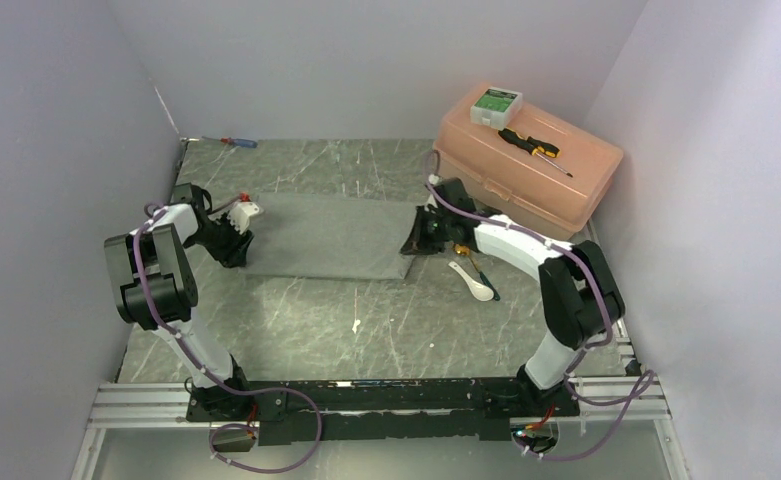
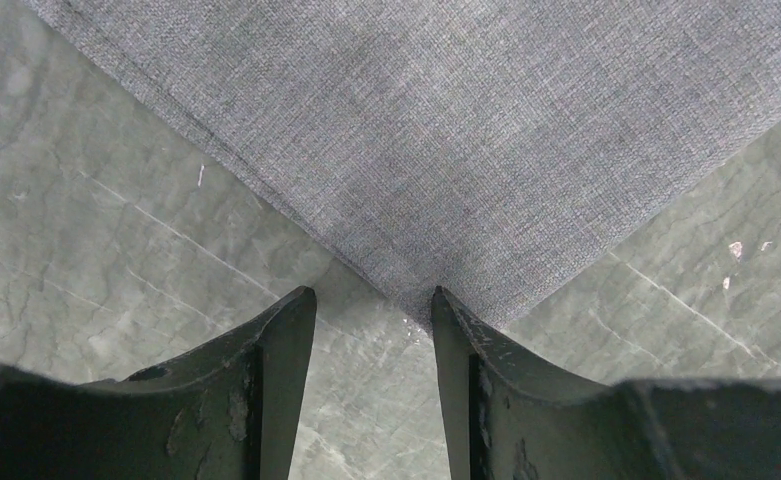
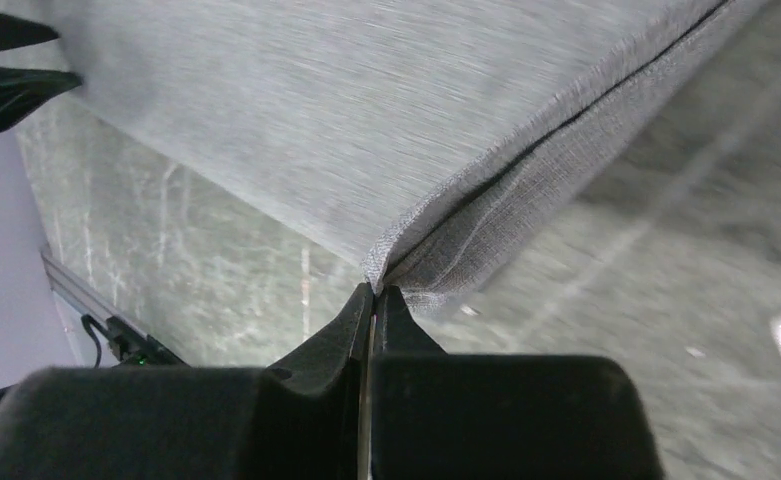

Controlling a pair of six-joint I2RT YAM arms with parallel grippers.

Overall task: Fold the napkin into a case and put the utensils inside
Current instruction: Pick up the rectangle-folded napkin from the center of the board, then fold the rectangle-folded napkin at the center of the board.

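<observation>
The grey napkin [image 1: 326, 235] lies folded into a long strip on the marble table. My right gripper [image 1: 416, 240] is shut on its near right corner and holds that corner up off the table; in the right wrist view the layered cloth [image 3: 316, 120] runs out of the closed tips [image 3: 376, 290]. My left gripper [image 1: 232, 243] stands open at the napkin's near left corner [image 2: 446, 130]. That corner touches the right fingertip, with bare table between the jaws [image 2: 373, 292]. A white spoon [image 1: 473, 280] and a gold spoon with a dark handle [image 1: 478, 268] lie just right of the napkin.
A pink lidded box [image 1: 526, 170] stands at the back right, carrying a small white box [image 1: 495, 104] and a black-and-yellow screwdriver [image 1: 534, 147]. A red-and-blue screwdriver [image 1: 238, 142] lies at the far left edge. Walls close in the table on three sides.
</observation>
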